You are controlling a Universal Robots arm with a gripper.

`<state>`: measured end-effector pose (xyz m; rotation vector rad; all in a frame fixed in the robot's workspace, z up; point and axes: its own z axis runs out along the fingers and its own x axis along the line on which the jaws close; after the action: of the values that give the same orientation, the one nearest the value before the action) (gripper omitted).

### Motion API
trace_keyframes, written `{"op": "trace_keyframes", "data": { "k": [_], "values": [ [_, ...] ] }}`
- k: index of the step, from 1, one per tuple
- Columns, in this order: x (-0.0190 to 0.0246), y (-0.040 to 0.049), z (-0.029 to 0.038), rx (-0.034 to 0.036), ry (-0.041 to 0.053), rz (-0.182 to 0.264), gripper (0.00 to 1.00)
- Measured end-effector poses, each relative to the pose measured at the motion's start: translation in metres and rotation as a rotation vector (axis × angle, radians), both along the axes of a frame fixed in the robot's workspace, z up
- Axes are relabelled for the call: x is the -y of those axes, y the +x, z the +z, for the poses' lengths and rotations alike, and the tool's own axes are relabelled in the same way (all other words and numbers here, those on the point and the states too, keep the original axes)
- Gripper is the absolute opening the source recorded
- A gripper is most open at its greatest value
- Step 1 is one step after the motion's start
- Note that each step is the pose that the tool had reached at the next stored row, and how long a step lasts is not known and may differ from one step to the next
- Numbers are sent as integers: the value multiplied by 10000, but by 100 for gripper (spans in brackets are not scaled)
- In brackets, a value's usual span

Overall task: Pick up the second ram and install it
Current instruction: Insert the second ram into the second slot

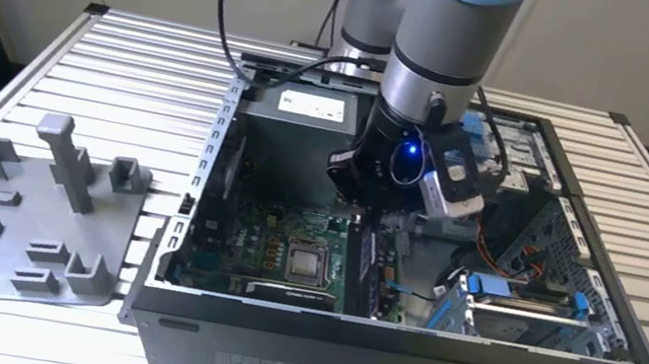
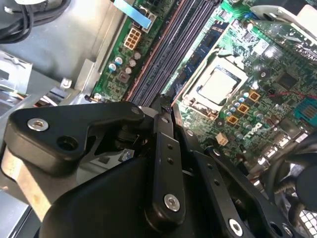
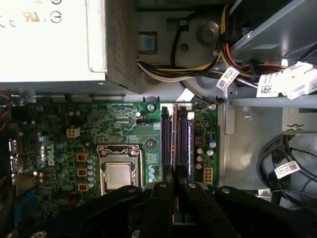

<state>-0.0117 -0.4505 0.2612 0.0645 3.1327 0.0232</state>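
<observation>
A slatted pale metal tabletop [image 1: 119, 56] fills the room's floor space beneath plain walls; at nine o'clock on it sits a grey tray [image 1: 16, 228]; at centre stands the open computer case [image 1: 401, 356]; inside, the tool [image 3: 174, 191] is closed narrow on the second ram [image 3: 175, 144], edge-on above the motherboard [image 3: 124, 129] slots.

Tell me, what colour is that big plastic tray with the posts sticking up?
Grey. The plastic tray shows best in the exterior view.
</observation>
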Motion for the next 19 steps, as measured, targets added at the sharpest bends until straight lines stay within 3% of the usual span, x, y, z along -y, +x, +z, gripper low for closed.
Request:
{"op": "trace_keyframes", "data": {
  "k": [4, 19],
  "values": [
    [10, 0, -32, -1, -13, 0, 14],
    [114, -1, -197, 1, -16, 0, 14]
  ]
}}
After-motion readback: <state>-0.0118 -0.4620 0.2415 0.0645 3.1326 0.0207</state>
